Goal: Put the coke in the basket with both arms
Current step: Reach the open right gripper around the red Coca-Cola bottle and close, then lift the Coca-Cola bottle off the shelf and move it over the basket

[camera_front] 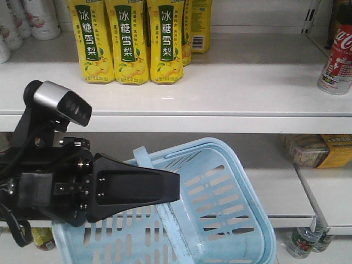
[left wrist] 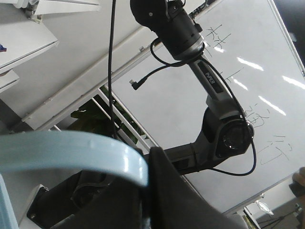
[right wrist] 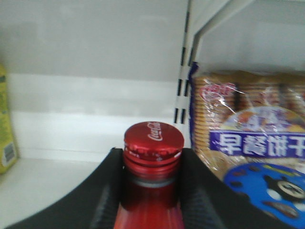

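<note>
The coke is a glossy red bottle with a red cap, held upright in the right wrist view. My right gripper is shut on its neck, with a black finger pressed to each side. The light blue basket hangs tilted below the shelf in the front view. My left gripper is shut on the basket's handle. In the left wrist view that handle curves in between the fingers of the left gripper.
Yellow pear-drink bottles line the upper shelf. A red Coca-Cola-marked bottle is at its right end. A biscuit pack sits just right of the coke, beside a slotted shelf upright. Packets lie on the lower shelf.
</note>
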Tool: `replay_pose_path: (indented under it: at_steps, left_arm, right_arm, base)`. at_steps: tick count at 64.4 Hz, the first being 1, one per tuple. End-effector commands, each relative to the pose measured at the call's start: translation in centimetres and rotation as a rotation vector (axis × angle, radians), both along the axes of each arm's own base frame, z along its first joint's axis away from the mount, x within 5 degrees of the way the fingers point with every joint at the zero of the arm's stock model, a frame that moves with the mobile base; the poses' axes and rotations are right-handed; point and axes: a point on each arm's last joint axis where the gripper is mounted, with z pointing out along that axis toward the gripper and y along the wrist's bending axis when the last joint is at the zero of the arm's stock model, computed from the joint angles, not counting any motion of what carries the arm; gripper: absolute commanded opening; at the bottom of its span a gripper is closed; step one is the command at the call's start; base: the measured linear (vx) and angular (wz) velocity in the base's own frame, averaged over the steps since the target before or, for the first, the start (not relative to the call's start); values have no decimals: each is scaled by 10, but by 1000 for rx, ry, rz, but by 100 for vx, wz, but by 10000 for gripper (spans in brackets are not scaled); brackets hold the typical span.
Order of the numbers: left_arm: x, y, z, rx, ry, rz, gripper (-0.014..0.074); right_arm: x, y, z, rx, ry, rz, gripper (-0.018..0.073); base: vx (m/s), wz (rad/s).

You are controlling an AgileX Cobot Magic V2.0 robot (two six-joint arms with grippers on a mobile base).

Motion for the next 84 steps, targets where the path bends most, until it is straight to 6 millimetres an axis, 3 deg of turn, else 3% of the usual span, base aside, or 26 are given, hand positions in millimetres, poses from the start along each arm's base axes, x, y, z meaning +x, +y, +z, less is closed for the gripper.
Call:
replay_pose_path:
  at_steps: [1, 20, 33, 49, 63, 73, 84]
  left_arm:
    - [-18, 4, 26, -170, -35, -152, -6]
    - [-18, 4, 26, -170, -35, -152, -6]
    - [-18, 4, 26, -170, -35, -152, -6]
    - [-18, 4, 26, -170, -35, -152, -6]
    - [-18, 4, 26, -170, -35, -152, -6]
    - [-18, 4, 26, -170, -35, -152, -6]
    - [-18, 4, 26, -170, -35, -152, -6]
  right_arm:
    - [-27, 8, 32, -27, -81, 8, -11]
    - [-108, 52, 60, -35, -70, 155, -6]
    - [-141, 95, 42, 44, 8, 447, -6]
    - [-143, 146, -13, -15, 197, 662, -6]
    - [-129, 168, -47, -76, 318, 674, 21]
    - [-124, 174, -54, -89, 350, 674, 127]
    - [-124, 173, -55, -97, 350, 673, 347]
  base:
    - [0, 0]
    - [0, 0]
    - [0, 0]
    - [0, 0]
    - [0, 0]
    - [0, 0]
    - [0, 0]
